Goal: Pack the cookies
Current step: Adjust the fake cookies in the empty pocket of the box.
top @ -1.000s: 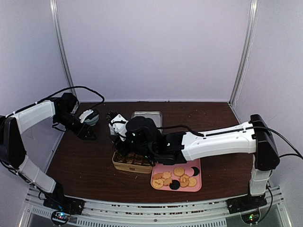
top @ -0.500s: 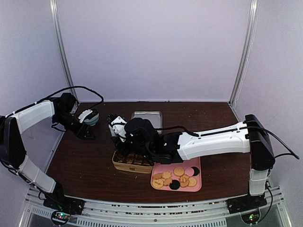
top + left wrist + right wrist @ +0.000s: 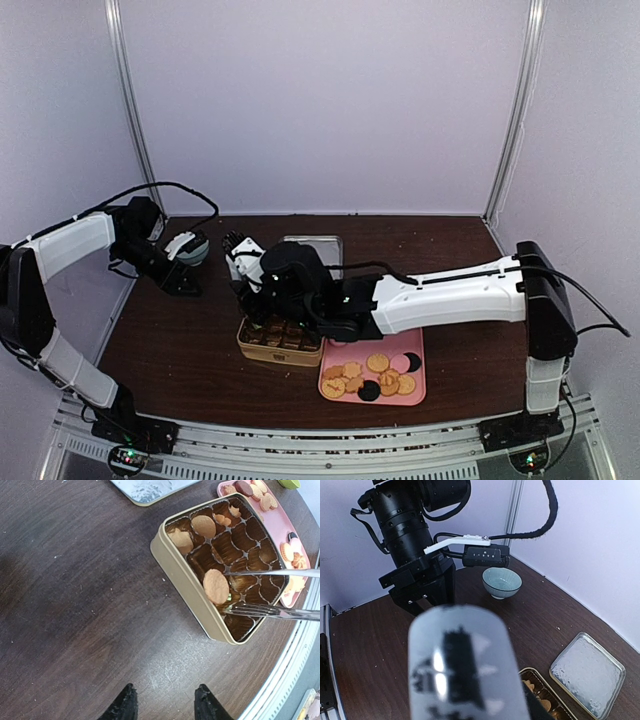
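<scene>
Above the gold tin (image 3: 185, 575), right arm (image 3: 450, 295) stretched far left, right gripper (image 3: 268, 308) clamped on metal tongs (image 3: 280, 612) at a round cookie (image 3: 216, 586), left gripper (image 3: 165, 705) parted, empty.

Table (image 3: 180, 340) (dark wood): tin (image 3: 185, 587), pink tray (image 3: 421, 395), lid (image 3: 303, 241), bowl (image 3: 502, 581).

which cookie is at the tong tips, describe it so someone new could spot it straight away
Find the gold tin at mid-table. Metal tongs reach into it, and a round tan cookie sits between their tips by the tin's long wall. It has empty cups around it, while the tin's other cookies bunch at the end near the silver lid.
</scene>
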